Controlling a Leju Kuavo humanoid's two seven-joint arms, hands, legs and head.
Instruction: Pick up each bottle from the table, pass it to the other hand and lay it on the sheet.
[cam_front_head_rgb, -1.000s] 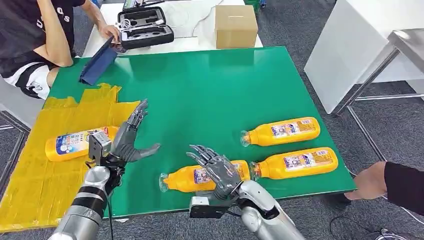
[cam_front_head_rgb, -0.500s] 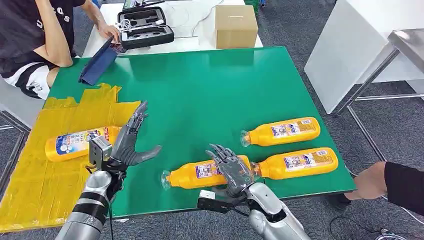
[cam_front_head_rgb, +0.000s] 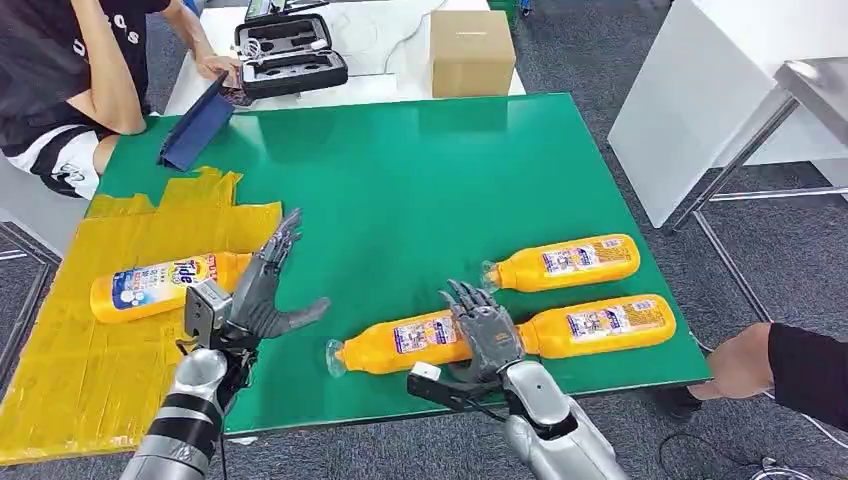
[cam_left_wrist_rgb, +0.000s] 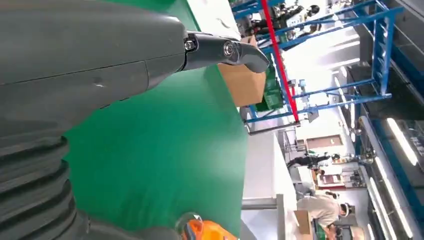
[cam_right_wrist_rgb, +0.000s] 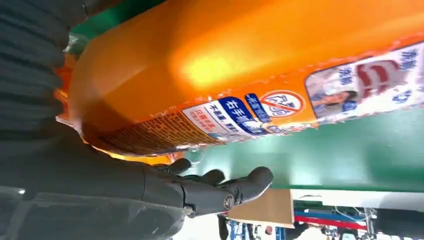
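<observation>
Three orange bottles lie on the green table (cam_front_head_rgb: 400, 170): one near the front edge (cam_front_head_rgb: 400, 342), one to its right (cam_front_head_rgb: 600, 325) and one behind that (cam_front_head_rgb: 560, 262). A fourth orange bottle (cam_front_head_rgb: 160, 285) lies on the yellow sheet (cam_front_head_rgb: 90, 390) at the left. My right hand (cam_front_head_rgb: 485, 335) reaches over the base end of the front bottle with its fingers spread. In the right wrist view that bottle (cam_right_wrist_rgb: 240, 65) lies close against the palm and the fingers (cam_right_wrist_rgb: 220, 190) stretch past it. My left hand (cam_front_head_rgb: 255, 295) hovers open by the sheet's edge, holding nothing.
A person sits at the far left by a blue tablet (cam_front_head_rgb: 195, 125). A black case (cam_front_head_rgb: 290, 60) and a cardboard box (cam_front_head_rgb: 472, 50) stand beyond the table. Another person's knee is at the table's front right corner.
My right hand has slid to the right along the front bottle to its base end, and the bottle has shifted slightly. My left hand has barely moved.
</observation>
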